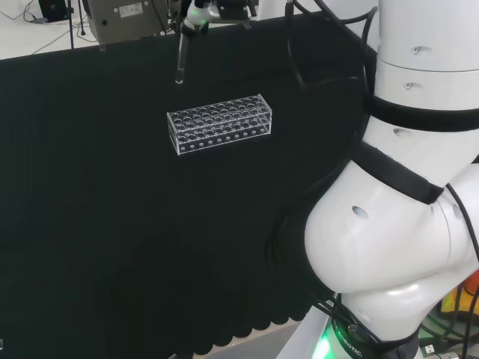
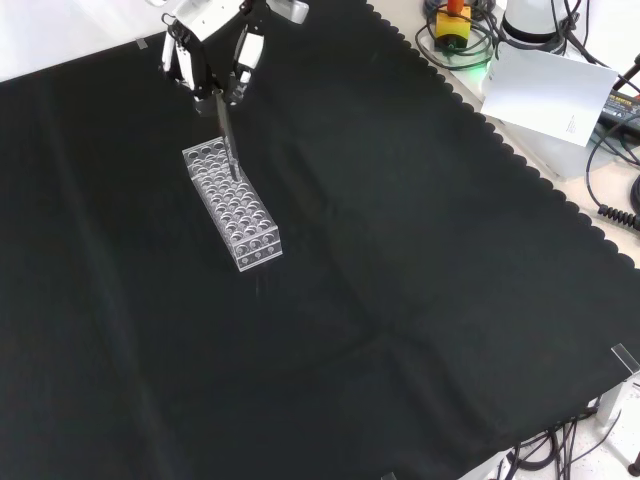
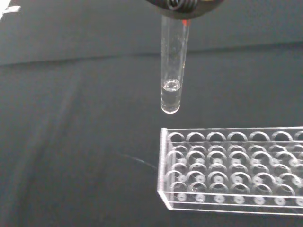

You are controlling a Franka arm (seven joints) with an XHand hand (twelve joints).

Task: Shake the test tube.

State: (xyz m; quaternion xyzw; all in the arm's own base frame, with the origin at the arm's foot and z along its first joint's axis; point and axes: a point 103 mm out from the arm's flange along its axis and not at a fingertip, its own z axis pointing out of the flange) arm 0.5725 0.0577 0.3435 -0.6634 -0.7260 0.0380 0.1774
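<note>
Hand (image 2: 213,55) at top of front view, fingers curled round upper end of test tube (image 3: 172,71), grasping it. Tube hangs about upright in air, clear of rack. Wrist view: small amount of clear liquid in tube's rounded bottom. Clear plastic rack (image 1: 219,123) sits on black cloth (image 2: 400,250) below tube; its holes look vacant.

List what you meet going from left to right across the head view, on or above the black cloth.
test tube held up in the hand → clear tube rack on the black cloth → the arm's white links.
</note>
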